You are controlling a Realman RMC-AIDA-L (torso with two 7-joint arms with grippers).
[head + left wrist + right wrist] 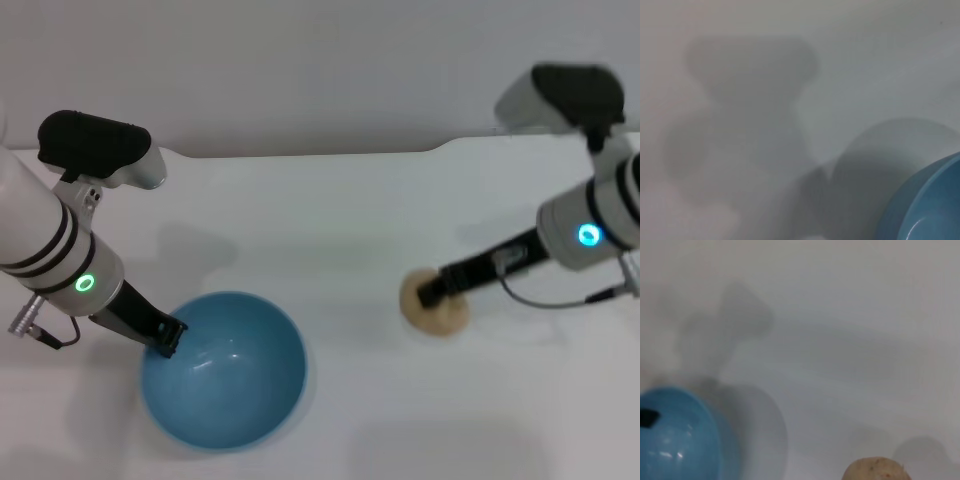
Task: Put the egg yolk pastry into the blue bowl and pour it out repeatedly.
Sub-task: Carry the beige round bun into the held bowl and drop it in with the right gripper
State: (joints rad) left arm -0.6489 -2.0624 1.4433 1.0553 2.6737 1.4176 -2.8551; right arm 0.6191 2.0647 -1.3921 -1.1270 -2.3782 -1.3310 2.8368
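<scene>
The blue bowl (pixel 240 400) stands upright near the front left of the white table, with nothing inside it. My left gripper (pixel 168 337) is shut on its left rim; one dark fingertip (pixel 647 417) shows inside the rim in the right wrist view. The bowl's edge also shows in the left wrist view (pixel 930 210). To the right, apart from the bowl, is the tan egg yolk pastry (pixel 442 318). My right gripper (pixel 432 294) reaches down onto its top and is closing on it. The pastry (pixel 875 470) and the bowl (pixel 680 440) both show in the right wrist view.
The white table (pixel 330 220) runs back to a grey wall, with a step in its far edge at the right. Bare tabletop lies between the bowl and the pastry.
</scene>
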